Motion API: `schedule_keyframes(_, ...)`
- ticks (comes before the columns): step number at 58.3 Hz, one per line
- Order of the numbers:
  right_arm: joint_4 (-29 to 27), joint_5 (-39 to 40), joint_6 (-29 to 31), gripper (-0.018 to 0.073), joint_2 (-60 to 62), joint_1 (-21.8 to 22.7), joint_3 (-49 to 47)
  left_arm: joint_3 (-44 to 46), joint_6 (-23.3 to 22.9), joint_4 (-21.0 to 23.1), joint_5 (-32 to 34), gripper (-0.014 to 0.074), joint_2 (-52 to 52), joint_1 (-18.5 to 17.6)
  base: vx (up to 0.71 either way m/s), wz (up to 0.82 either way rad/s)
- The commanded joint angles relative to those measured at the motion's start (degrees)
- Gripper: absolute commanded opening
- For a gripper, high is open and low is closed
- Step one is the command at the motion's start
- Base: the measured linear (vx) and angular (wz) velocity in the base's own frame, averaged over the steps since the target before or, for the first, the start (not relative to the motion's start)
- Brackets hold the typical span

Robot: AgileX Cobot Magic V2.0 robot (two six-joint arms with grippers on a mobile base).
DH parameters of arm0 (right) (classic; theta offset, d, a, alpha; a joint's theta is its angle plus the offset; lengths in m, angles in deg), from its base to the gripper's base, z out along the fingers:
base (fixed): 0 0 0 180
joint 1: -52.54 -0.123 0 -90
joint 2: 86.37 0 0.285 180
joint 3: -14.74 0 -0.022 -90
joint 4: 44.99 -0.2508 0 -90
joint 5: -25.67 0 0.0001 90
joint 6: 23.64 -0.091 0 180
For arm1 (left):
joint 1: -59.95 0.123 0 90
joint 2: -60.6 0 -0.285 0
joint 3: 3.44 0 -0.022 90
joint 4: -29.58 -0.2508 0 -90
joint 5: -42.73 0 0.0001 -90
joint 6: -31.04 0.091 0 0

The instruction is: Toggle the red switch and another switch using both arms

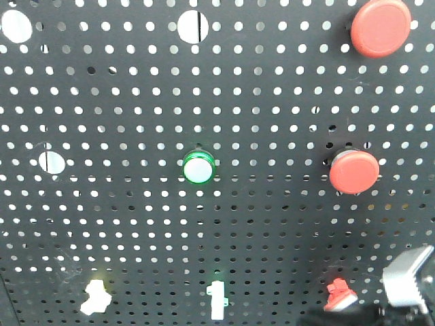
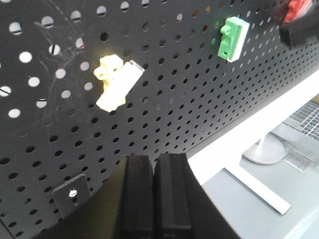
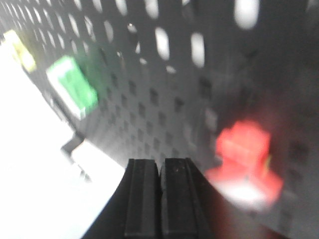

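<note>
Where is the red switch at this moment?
In the front view, the red switch sits at the lower right of the pegboard, below the lower round red button and right of the green switch.

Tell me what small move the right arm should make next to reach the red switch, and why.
Probably shift the right gripper toward the red switch, rightward in its wrist view, then press in. There its jaws are shut and point at bare pegboard beside the switch, with a gap between gripper and switch. The picture is blurred, so the gap is hard to judge.
</note>
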Motion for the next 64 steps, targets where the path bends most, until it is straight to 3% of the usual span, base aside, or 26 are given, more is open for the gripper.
schedule_keyframes(1,3.44,0.97,-3.75,-0.0006,0.77,0.47,-1.74,1.6,-0.28,0.85,3.62,0.0003,0.02,-0.31,0.0,0.0)
schedule_keyframes(15,12.83,-1.52,-7.59,-0.0006,7.85,0.47,-1.74,1.6,-0.28,0.96,3.14,0.0003,0.21,-0.31,0.0,0.0)
schedule_keyframes(28,29.08,6.35,-22.83,-0.0006,23.89,0.47,1.68,1.6,-0.28,0.95,-0.57,0.0003,3.91,-0.31,0.0,0.0)
schedule_keyframes(36,36.62,11.94,-27.89,-0.0006,34.12,0.47,7.02,0.89,-0.22,-0.34,-0.35,0.0003,7.1,-0.31,0.0,0.0)
schedule_keyframes(47,37.72,17.99,-27.95,-0.0006,43.61,0.47,12.02,-2.03,-0.29,-1.95,7.41,0.0003,7.33,-0.31,0.0,0.0)
schedule_keyframes(64,37.61,16.38,-27.95,-0.0006,46.13,0.47,12.28,-2.03,-0.29,-1.59,6.26,0.0003,7.33,-0.31,0.0,0.0)
